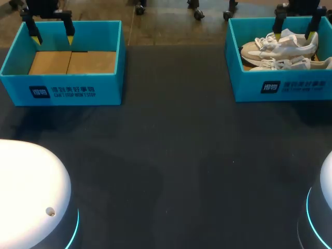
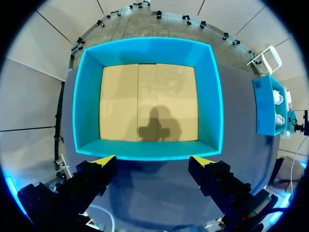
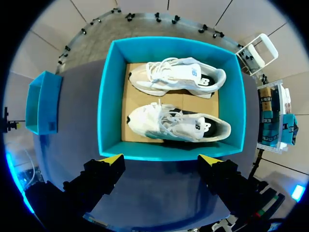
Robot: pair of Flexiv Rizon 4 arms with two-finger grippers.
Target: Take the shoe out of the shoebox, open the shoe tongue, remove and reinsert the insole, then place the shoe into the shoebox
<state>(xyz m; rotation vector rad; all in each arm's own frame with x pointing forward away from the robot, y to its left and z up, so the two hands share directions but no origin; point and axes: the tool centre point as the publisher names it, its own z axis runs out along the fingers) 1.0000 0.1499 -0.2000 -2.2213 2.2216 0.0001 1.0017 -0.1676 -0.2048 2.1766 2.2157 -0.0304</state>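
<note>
1. Dark table lies nearest me, between two teal boxes.
2. My left gripper hangs wide open over the left box, holding nothing.
3. My right gripper hangs wide open above the shoebox, gripping nothing; inside, a white shoe lies beside its twin.

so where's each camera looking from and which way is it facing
Head: above and behind, looking down on the table; left gripper and right gripper show at the far corners.
Left wrist: over the empty box, looking down; its yellow tips show.
Right wrist: over the shoe box, looking down on two shoes; its yellow tips show.
Shared: both wrist views catch the other box off to one side.
</note>
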